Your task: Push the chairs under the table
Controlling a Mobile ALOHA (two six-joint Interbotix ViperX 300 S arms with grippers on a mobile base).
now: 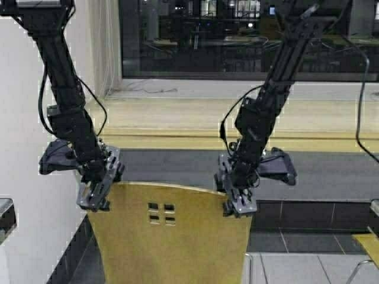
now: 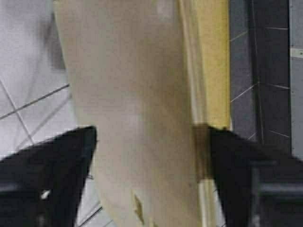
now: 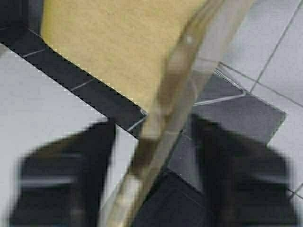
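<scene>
I have both pincers straddling the top edge of the chair [image 1: 172,231]: left pincer [image 1: 95,198] at its left corner, right pincer [image 1: 238,204] at its right, fingers spread around the backrest, neither visibly clamped. The counter [image 1: 195,127] lies straight ahead, so the push goes forward.

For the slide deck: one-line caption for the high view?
Both grippers, left and right, straddle the top edge of the chair facing the table.
</scene>
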